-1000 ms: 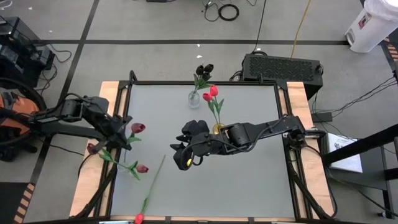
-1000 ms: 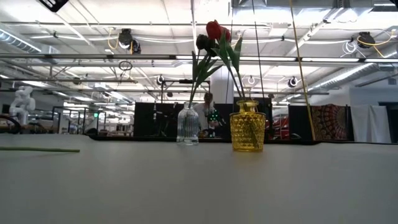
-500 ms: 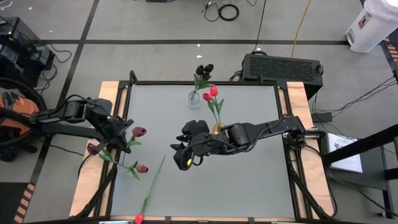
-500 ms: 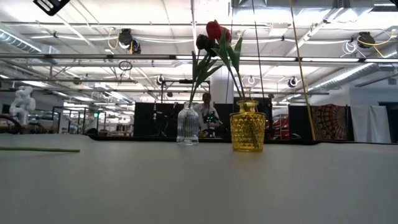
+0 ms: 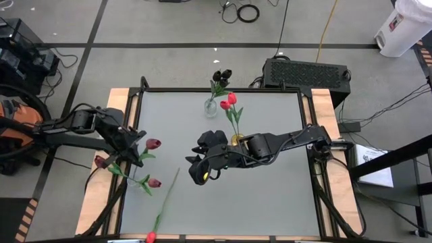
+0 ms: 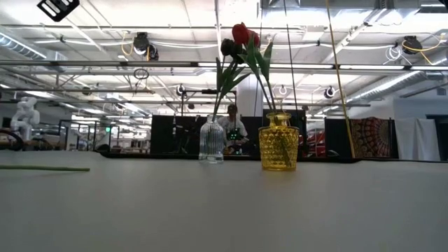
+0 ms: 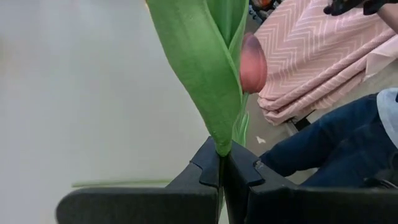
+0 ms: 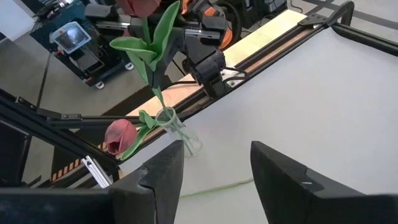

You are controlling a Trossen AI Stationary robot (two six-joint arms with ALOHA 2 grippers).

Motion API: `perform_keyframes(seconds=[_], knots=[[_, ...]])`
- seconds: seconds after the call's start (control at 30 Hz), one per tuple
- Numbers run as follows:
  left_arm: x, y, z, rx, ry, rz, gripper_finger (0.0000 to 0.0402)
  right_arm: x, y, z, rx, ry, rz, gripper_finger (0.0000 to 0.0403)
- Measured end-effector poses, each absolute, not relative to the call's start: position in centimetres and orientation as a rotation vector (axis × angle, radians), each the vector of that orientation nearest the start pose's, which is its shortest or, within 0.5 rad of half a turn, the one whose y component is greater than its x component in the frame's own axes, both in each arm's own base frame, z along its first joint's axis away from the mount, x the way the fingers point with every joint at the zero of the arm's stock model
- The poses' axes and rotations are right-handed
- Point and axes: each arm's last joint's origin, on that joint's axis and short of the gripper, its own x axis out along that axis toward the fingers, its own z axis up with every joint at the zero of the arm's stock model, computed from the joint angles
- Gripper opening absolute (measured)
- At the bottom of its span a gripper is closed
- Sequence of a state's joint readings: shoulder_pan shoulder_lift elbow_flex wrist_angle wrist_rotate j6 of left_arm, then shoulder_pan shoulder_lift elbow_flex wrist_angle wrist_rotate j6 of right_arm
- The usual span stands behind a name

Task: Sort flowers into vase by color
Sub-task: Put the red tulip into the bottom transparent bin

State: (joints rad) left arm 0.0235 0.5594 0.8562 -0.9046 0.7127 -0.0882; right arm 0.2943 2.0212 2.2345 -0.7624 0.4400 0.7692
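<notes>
The left gripper (image 5: pixel 137 145) is pinched tight on the stem of a dark red tulip (image 5: pixel 153 143), holding it up over the left side of the desk (image 5: pixel 270 196). In the left wrist view its two fingers (image 7: pixel 208 168) are pressed together on the base of a broad green leaf (image 7: pixel 199 68), with the reddish flower head (image 7: pixel 253 62) just behind that leaf.

Just beside the gripper, at the left edge of the desk, two more dark red tulips sit with their stems in a small clear vase standing upright: one head (image 5: pixel 100 161) hangs out over the wooden edge, the other (image 5: pixel 154 183) leans out over the grey surface. A bright red tulip (image 5: pixel 151 236) lies flat at the near edge, its long stem (image 5: pixel 167 196) running back toward the middle.

At the far side, a clear ribbed vase (image 6: pixel 211 140) holds black tulips (image 5: pixel 221 75), and just beside it a yellow glass vase (image 6: pixel 278 142) holds two bright red ones (image 5: pixel 228 101).

The right gripper (image 5: pixel 194 169) hovers over the middle of the desk with its fingers (image 8: pixel 155 177) spread apart and nothing between them, facing the left arm.

A person stands far back in the room, behind the vases (image 6: pixel 232 126).
</notes>
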Motion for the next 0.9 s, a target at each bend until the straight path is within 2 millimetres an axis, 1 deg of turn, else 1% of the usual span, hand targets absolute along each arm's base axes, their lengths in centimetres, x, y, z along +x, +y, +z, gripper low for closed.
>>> perform_keyframes(seconds=[0.2,0.4,0.57,0.73,0.9], knots=[[8.73,-1.69,32.19,-0.287,0.597,-0.651,0.0002,42.59,11.62,40.18,0.550,0.436,-0.331,0.0177],[8.65,-1.79,32.23,-0.324,0.605,-0.687,0.0003,42.55,11.61,40.12,0.548,0.442,-0.334,0.0177],[8.61,-1.82,32.23,-0.349,0.615,-0.695,0.0018,42.55,11.61,40.12,0.550,0.442,-0.335,0.0177],[8.61,-1.82,32.23,-0.330,0.607,-0.701,0.0005,42.56,11.61,40.12,0.550,0.442,-0.335,0.0177],[8.65,-1.79,32.23,-0.319,0.603,-0.690,0.0006,42.56,11.61,40.13,0.550,0.441,-0.334,0.0177]])
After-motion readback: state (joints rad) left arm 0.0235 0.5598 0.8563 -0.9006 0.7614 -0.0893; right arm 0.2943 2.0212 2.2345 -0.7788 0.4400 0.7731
